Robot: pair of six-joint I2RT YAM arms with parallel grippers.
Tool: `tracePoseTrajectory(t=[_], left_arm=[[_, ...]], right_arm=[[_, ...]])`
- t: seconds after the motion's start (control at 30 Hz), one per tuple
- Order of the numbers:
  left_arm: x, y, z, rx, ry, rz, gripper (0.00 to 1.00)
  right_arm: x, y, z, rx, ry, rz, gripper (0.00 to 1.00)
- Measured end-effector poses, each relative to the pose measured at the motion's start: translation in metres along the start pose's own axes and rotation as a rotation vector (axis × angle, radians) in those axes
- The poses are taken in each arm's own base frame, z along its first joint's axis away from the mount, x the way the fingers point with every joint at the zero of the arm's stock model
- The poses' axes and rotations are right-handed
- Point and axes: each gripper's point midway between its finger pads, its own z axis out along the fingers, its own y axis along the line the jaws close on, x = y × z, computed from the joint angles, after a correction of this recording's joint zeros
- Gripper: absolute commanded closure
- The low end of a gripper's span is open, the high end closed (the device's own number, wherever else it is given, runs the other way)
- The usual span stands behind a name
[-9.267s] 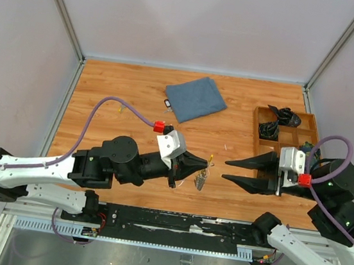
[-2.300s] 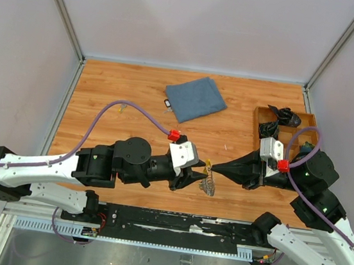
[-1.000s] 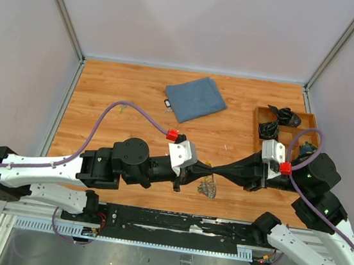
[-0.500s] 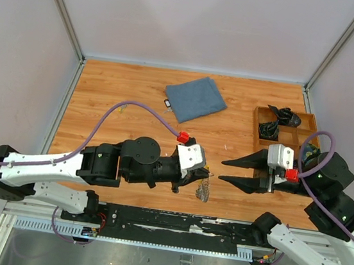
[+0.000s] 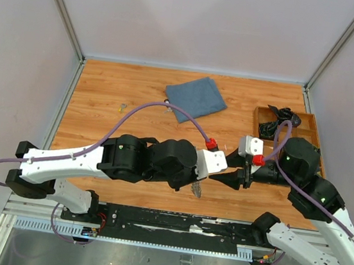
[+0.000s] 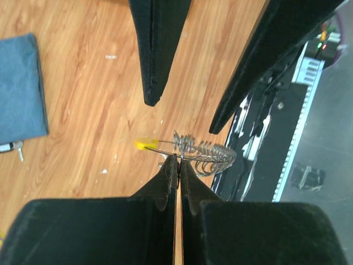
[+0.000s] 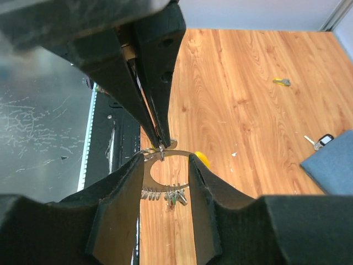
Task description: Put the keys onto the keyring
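Note:
My left gripper (image 6: 178, 159) is shut on the keyring (image 6: 205, 150), a thin grey wire loop held above the wooden floor. Several coiled wire rings hang from the loop in a bunch, and a yellow tag (image 6: 144, 144) sits on it. My right gripper (image 7: 165, 161) is open. Its fingers (image 7: 122, 193) stand either side of the loop, facing the left fingers (image 7: 148, 83). In the top view both grippers meet near the front middle, with the bunch of rings (image 5: 197, 188) hanging just below. Loose keys lie on the floor: a yellow-green one (image 7: 282, 81) and a black-headed one (image 7: 320, 141).
A folded blue cloth (image 5: 196, 98) lies at the back middle, with the black-headed key (image 5: 167, 104) at its left corner. A wooden compartment tray (image 5: 258, 121) holding black items stands at the right. The black base rail (image 5: 153, 220) runs along the near edge.
The right gripper pulled back and opened wide, then came back left with its fingers apart round the loop. The left arm moved down and turned, carrying the keyring with it.

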Motion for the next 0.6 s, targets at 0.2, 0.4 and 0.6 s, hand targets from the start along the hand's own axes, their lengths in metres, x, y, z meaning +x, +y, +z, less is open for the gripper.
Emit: tracePoseTrajectory(t=[0.2,0.4,0.6], left_arm=[[0.020,0.005,-0.001,-0.024,0.090,0.029,1.00],[0.019,0.007,-0.004,-0.030,0.090,0.037,1.00],[0.019,0.007,-0.004,-0.029,0.092,0.045,1.00]], right_arm=[[0.014,0.000,0.010,-0.012,-0.008,0.038,0.62],[0.024,0.001,0.021,-0.020,-0.048,0.072,0.64],[0.026,0.000,0.029,-0.027,-0.078,0.098,0.66]])
